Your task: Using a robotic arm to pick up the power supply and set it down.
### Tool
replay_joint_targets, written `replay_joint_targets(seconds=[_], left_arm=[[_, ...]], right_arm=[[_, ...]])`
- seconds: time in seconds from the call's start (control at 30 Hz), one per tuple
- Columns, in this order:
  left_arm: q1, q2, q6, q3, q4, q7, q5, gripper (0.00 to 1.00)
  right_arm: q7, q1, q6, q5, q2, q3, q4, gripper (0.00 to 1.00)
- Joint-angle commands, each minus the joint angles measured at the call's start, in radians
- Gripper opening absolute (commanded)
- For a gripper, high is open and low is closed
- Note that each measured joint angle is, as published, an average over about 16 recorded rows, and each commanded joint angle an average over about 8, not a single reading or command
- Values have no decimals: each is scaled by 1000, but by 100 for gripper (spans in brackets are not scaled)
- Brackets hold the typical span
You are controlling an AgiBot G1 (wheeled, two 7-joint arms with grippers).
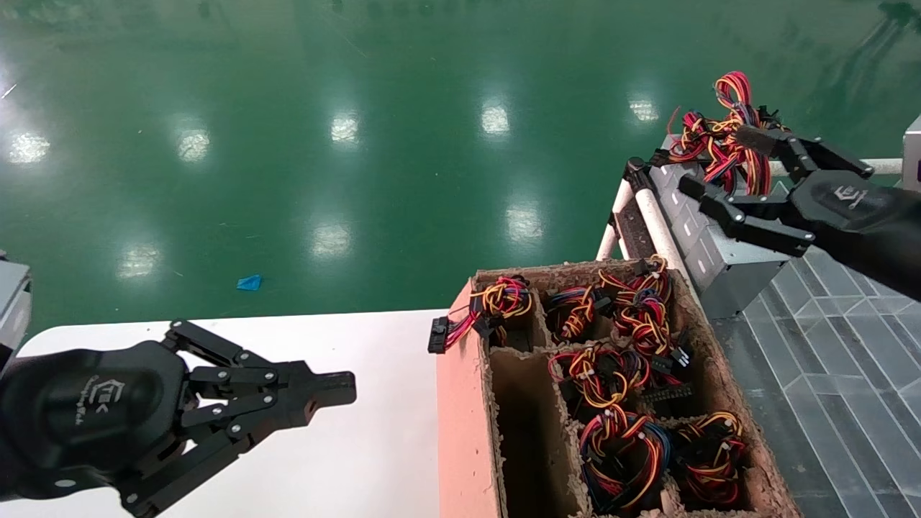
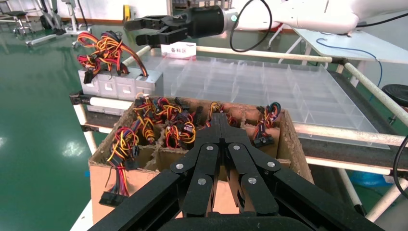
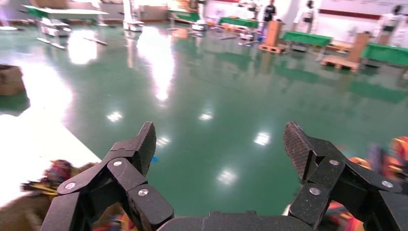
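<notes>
Glossy black right gripper (image 1: pixel 727 169) held spread above grey sheet-metal power supply (image 1: pixel 723 255); box walls to be straddled, wires avoided. Left gripper (image 1: pixel 316 392) parked, pressed together.

Wire bundles (image 1: pixel 723 140) crowd the power supply (image 1: pixel 727 262) top; the right tool (image 1: pixel 719 169), spread wide, hangs above them.

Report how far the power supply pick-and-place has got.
Done: nothing yet. The power supply sits untouched on the rack beside the cardboard box, its wire bundle piled on top.

In hand: the right gripper hangs open over that unit, holding nothing.

Left: grasping, lifting and setting down. The left gripper sits shut over the white table.
</notes>
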Motion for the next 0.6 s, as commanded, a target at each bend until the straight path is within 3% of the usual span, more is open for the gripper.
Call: replay_joint_targets(seconds=[0.03,0.2,0.6], left_arm=[[0,0,0,0,0,0,0,39],[0,0,0,0,0,0,0,100],[0,0,0,0,0,0,0,100]], right_arm=[[19,-9,-13,-7,1,9,28,100],[65,-32,-45,-25,4,31,97,100],[176,-87,-123,-69,10,84,265,100]])
